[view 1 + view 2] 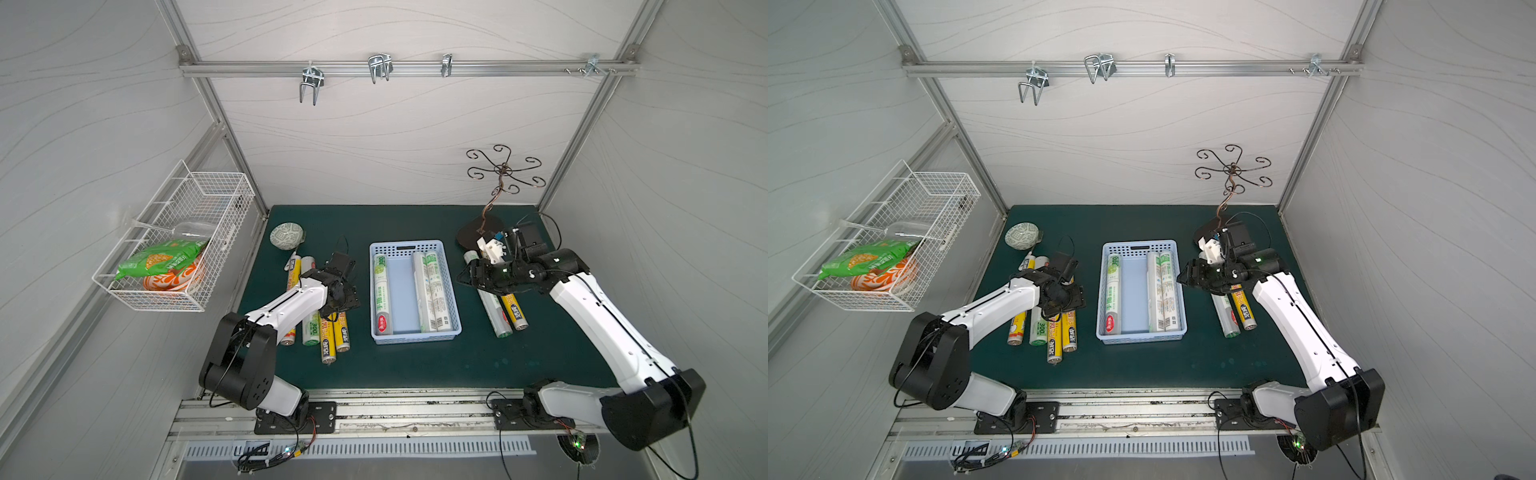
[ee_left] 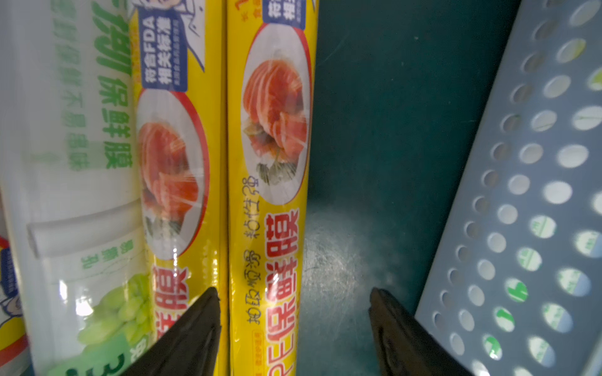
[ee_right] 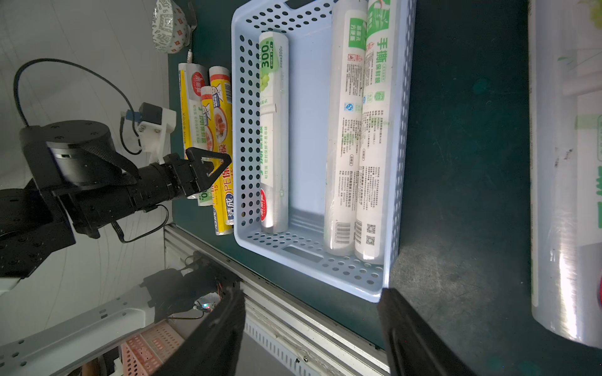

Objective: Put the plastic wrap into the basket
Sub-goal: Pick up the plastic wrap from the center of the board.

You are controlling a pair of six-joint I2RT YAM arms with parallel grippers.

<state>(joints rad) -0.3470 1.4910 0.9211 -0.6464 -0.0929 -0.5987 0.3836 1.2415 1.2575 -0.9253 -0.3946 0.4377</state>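
Note:
The light blue basket sits mid-mat with three white and green rolls of plastic wrap lying in it. Several more rolls lie to its left. There my left gripper is open, low over the mat, straddling the yellow roll nearest the basket. One finger sits between that roll and a second yellow roll; the other is clear of it. My right gripper hangs open and empty right of the basket, above a clear roll and a yellow one.
A patterned bowl and a fork lie at the back left of the mat. A dark metal hook stand rises at the back right, close behind my right wrist. A white wire basket with packets hangs on the left wall.

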